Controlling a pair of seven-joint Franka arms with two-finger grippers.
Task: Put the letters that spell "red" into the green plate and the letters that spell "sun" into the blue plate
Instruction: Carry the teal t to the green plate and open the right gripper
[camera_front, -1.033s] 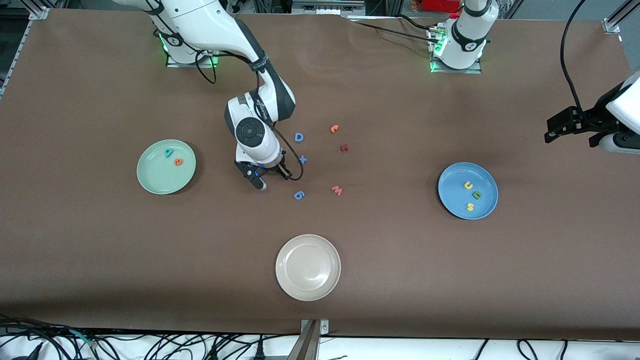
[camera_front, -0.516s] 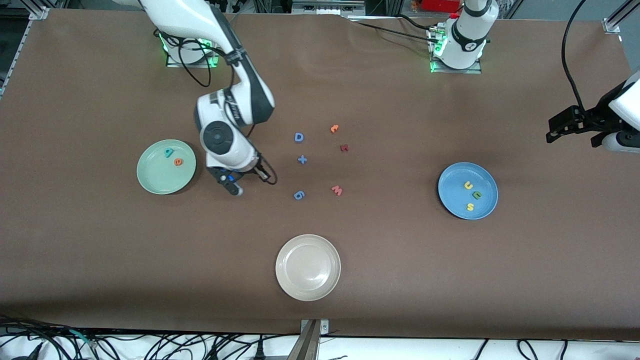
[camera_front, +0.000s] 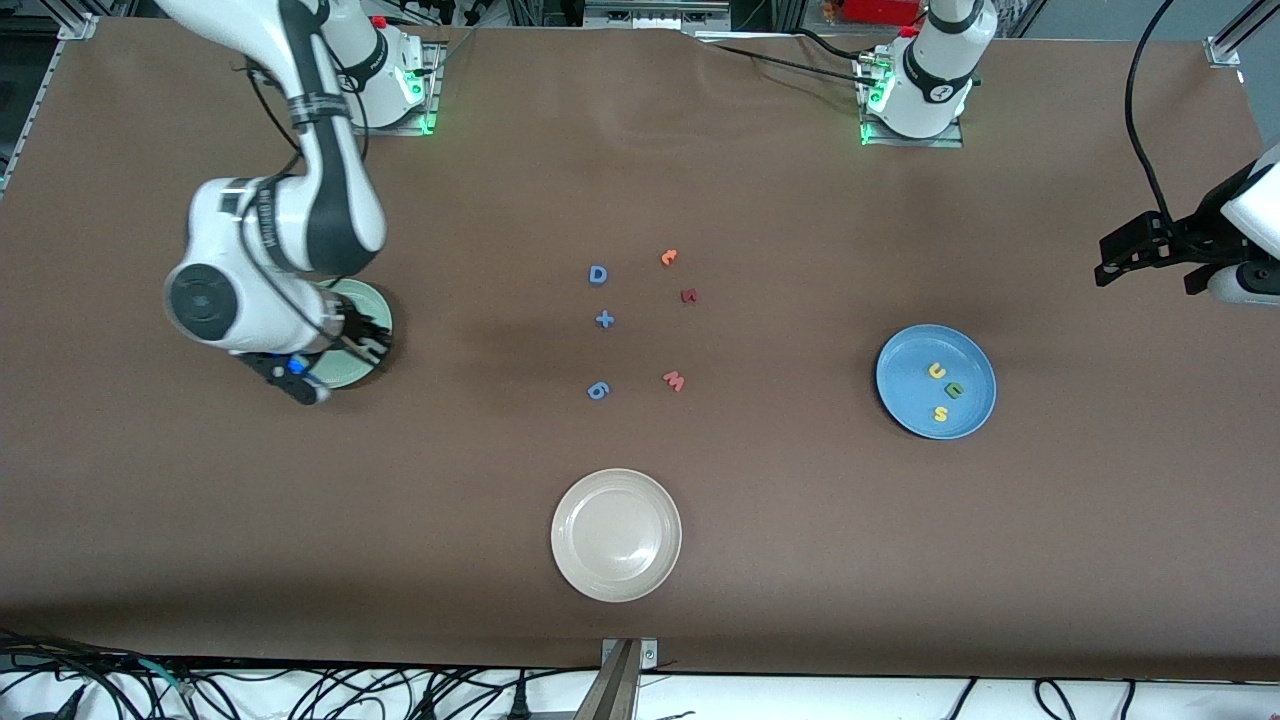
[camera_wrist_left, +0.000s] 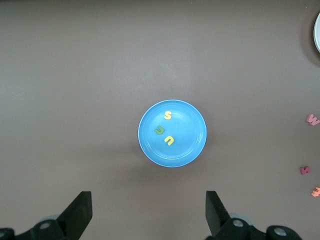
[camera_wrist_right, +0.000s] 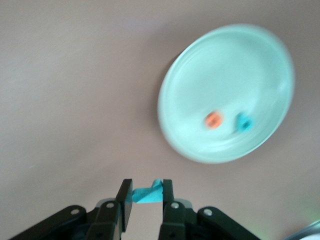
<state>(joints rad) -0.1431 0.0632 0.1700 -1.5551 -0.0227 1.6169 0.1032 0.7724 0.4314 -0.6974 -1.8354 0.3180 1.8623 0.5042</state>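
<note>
Your teal "r" sits pinched between the right gripper fingers, its long axis running across from one finger to the other; which way it faces you cannot tell. That gripper hangs over the table beside the green plate, where the orange "e" and teal "d" lie. Your left gripper waits wide open and empty above the blue plate holding the yellow "s", green "n" and yellow "u".
</note>
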